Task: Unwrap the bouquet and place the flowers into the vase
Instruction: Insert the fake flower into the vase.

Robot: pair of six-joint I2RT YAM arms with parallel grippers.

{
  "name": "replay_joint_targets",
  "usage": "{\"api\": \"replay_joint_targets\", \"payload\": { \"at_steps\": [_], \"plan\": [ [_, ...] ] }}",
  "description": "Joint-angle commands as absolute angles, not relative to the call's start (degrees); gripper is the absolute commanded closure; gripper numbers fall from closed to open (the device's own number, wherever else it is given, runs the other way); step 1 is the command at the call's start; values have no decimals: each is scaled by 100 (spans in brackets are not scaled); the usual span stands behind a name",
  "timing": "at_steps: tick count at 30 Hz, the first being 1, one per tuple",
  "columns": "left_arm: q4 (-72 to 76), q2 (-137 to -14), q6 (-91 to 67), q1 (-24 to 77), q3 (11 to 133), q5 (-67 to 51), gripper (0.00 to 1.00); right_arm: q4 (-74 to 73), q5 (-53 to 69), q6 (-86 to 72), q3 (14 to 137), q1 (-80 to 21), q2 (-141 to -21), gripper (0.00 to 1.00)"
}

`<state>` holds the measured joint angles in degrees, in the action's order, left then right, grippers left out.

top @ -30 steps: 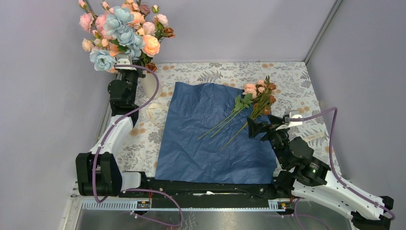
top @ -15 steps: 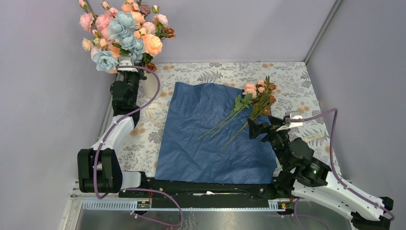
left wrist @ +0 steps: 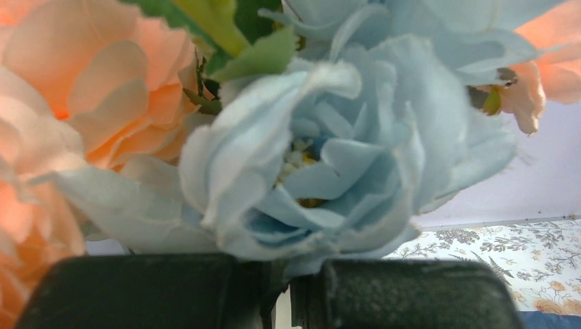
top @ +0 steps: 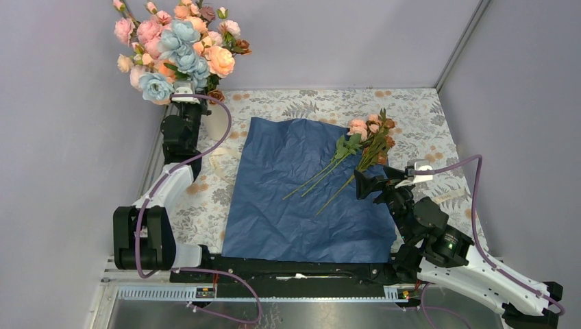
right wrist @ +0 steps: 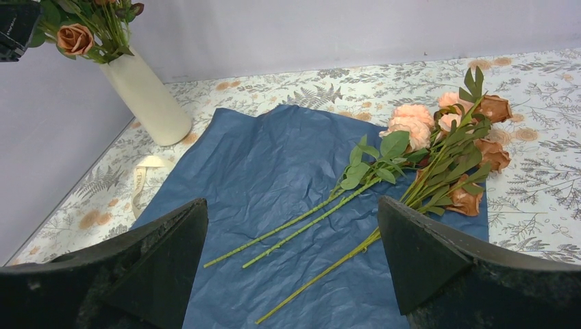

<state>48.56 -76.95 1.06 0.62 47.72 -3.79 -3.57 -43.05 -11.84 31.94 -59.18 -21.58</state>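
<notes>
Black left gripper [left wrist: 286, 291] raised, clamped, apparently on flowers [left wrist: 322, 151] — right gripper [right wrist: 291, 209] also raised, agape.

Soft, even light, faint shadows.
Close above the left end effector [left wrist: 288, 293] the flowers [left wrist: 322, 157] look slightly soft; elsewhere sharp.
</notes>
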Motion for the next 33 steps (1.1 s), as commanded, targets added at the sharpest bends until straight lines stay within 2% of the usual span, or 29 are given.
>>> {"api": "replay_joint_targets", "payload": {
  "at_steps": [1,27,33],
  "plan": [
    [4387,-7932,155,31,4650,-296,100,-226,-4447,-1246,3179,-5866,-2127,1],
    [4115,-8340,181,29,4688,-391,100,-225,-4418,-1298,3163,-5863,-2120,1],
    [3992,-8172,137,28,4780,-372,88,-220,-4395,-1297,3172,-5870,-2127,1]
  ]
}}
